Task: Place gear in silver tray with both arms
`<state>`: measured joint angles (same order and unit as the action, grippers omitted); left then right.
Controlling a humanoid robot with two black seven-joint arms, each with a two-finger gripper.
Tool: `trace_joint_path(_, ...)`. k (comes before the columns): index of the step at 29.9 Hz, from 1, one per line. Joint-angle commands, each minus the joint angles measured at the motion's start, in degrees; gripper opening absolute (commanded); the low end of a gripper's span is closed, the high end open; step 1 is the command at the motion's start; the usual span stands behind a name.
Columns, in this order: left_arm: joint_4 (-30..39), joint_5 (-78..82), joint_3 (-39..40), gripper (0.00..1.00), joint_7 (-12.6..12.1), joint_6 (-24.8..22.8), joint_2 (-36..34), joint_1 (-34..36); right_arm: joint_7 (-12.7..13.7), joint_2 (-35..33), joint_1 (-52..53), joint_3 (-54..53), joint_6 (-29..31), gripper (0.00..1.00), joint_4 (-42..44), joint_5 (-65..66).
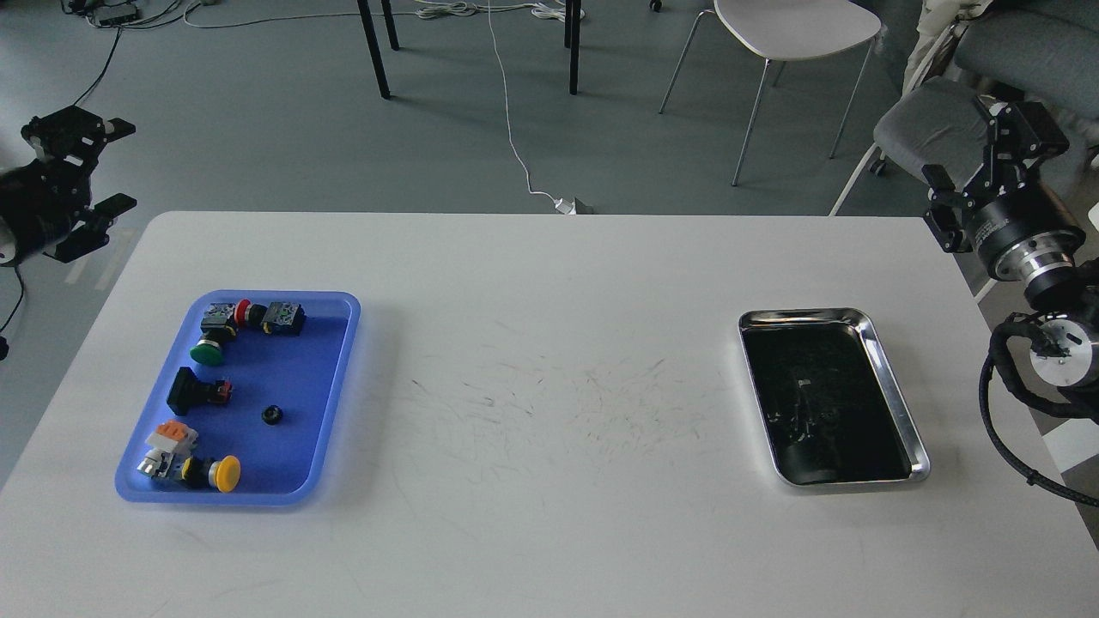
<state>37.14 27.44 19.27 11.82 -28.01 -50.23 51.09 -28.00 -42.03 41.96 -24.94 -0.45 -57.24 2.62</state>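
White surface was seen carrying the silver tray near its right edge. Left tool was held spread off the left edge; right tool was also held spread.

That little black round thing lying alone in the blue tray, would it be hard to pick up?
Probably fiddly: the gear looks small and low, leaving little to grip. Being round, it might roll if tipped onto its edge. It looks rigid, and the blue tray seems smooth, so a nudge may slide it.
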Motion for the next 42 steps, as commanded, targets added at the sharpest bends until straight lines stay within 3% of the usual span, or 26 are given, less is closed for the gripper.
trace_joint_path(1, 5.82, 4.19, 0.07, 0.99, -0.04, 0.01, -3.72, 0.50, 0.00, 0.36, -0.21, 0.24, 0.01, 0.93, 0.02, 0.11)
trace_joint_path(4, 9.08, 6.04, 0.68, 0.99, -0.22, 0.01, -5.23, 0.85, 0.00, 1.07, -0.48, 0.24, -0.07, 0.93, 0.11, 0.19)
trace_joint_path(10, 9.00, 0.16, 1.92, 0.99, -0.74, 0.01, -2.78, 3.58, 0.00, 1.07, -0.57, 0.24, -0.78, 0.93, 0.11, 0.19)
trace_joint_path(18, 13.66, -4.32, 1.65, 0.99, 2.24, 0.01, -3.56, 2.26, 0.00, 1.07, -1.18, 0.06, -0.86, 0.93, 0.02, 0.19)
trace_joint_path(26, 15.59, 11.63, -3.36, 0.98, 5.67, 0.01, -3.73, 1.64, 0.00, 1.07, -1.71, 0.24, -0.86, 0.93, 0.11, 0.28)
trace_joint_path(29, 16.11, 21.49, -3.36, 0.98, 9.00, 0.01, -3.47, 1.99, 0.00, 1.07, -1.71, 0.33, -0.86, 0.93, 0.11, 0.37)
trace_joint_path(35, 24.02, 35.29, -3.10, 0.98, 11.11, 0.01, -5.84, 3.92, 0.00, 1.16, -1.80, 0.42, -0.86, 0.93, 0.11, 0.54)
trace_joint_path(38, 24.64, 37.69, -2.48, 0.98, 16.18, 0.01, -5.85, 6.20, 0.00, 1.16, -1.80, 0.42, -0.86, 0.93, 0.11, 0.55)
trace_joint_path(42, 22.01, 35.32, -1.25, 0.98, 16.18, 0.01, -4.18, 7.36, 0.00, 1.07, -2.15, 0.68, -0.86, 0.93, 0.11, 0.55)
